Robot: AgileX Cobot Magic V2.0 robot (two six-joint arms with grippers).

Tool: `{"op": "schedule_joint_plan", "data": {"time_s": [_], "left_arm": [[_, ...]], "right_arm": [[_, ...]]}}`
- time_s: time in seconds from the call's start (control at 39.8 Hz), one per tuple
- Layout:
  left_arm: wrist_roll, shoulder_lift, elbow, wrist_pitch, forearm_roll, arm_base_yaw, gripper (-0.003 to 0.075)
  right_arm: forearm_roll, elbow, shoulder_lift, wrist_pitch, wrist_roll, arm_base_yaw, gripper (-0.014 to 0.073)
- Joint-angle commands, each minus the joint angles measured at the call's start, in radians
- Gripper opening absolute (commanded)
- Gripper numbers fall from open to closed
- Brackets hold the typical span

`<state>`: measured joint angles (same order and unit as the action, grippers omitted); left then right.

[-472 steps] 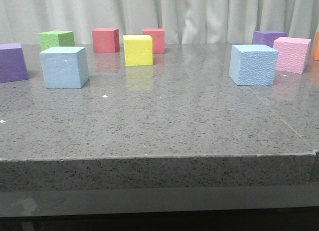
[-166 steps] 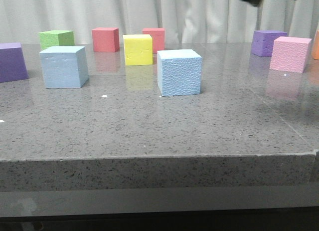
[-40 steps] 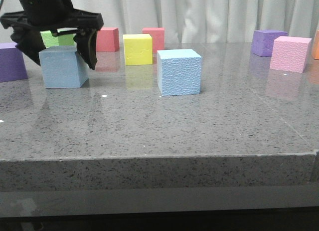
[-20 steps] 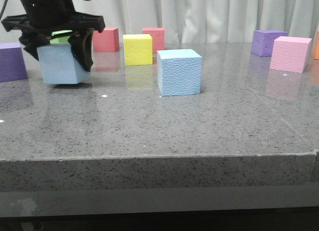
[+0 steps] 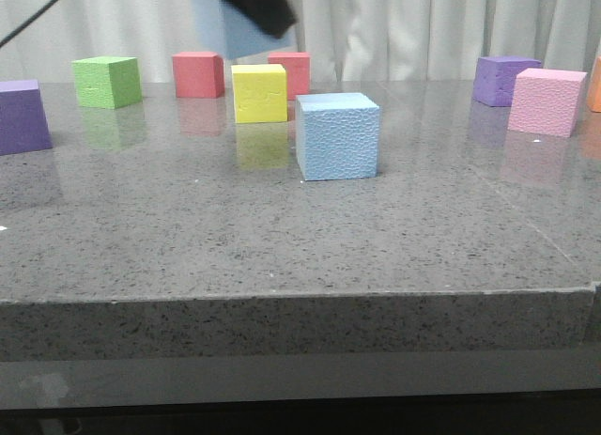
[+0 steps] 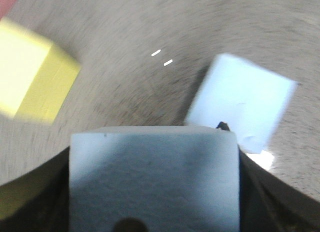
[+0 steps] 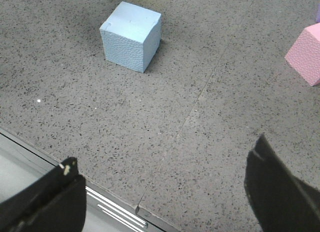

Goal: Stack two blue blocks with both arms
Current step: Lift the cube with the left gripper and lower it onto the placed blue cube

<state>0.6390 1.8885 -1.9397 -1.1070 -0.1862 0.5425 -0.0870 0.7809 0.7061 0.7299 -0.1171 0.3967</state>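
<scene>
Two light blue foam cubes were in play. One, the smoother blue block (image 6: 152,179), sat clamped between the fingers of the left gripper (image 6: 150,212); the left wrist view showed it filling the gap, with a dark finger (image 6: 37,192) pressed to each side. In the front view this block (image 5: 230,31) was lifted high above the grey speckled table (image 5: 282,228), near the top edge of the picture, blurred and partly covered by the black left gripper (image 5: 254,5). The pebbled blue block (image 5: 338,135) stood upright on the table, near its middle, just in front of a yellow cube (image 5: 260,93) and apart from it. In the left wrist view it (image 6: 240,101) lay below and beyond the held block, with the yellow cube (image 6: 32,81) off to one side.

The right gripper (image 7: 165,192) hung with its two dark fingers (image 7: 45,197) spread wide apart, nothing between them, over the near edge of the table; the pebbled block (image 7: 131,35) sat well beyond it and a pink cube (image 7: 306,54) lay off to the side.

Around the back and sides of the table stood a green cube (image 5: 108,82), two red cubes (image 5: 198,74), two purple cubes (image 5: 23,116) and the pink cube (image 5: 547,101).
</scene>
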Motion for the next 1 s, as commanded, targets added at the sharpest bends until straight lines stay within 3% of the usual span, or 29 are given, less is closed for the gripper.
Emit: {"op": "schedule_joint_plan", "data": {"time_s": [0.0,0.2,0.98], "left_arm": [[0.162,-0.057,-0.038,0.05,-0.025,0.067,0.0428],[0.204,-0.032,-0.038,0.103,0.019,0.134,0.0428],[0.282,0.027,-0.038,0.115,-0.042,0.134,0.043]], "right_arm": [[-0.003,0.025,-0.004,-0.061,-0.009,-0.007,0.0647],[-0.003,0.025,-0.004,-0.061,-0.009,-0.007,0.0647],[-0.003,0.025,-0.004,-0.061,-0.009,-0.007,0.0647]]}}
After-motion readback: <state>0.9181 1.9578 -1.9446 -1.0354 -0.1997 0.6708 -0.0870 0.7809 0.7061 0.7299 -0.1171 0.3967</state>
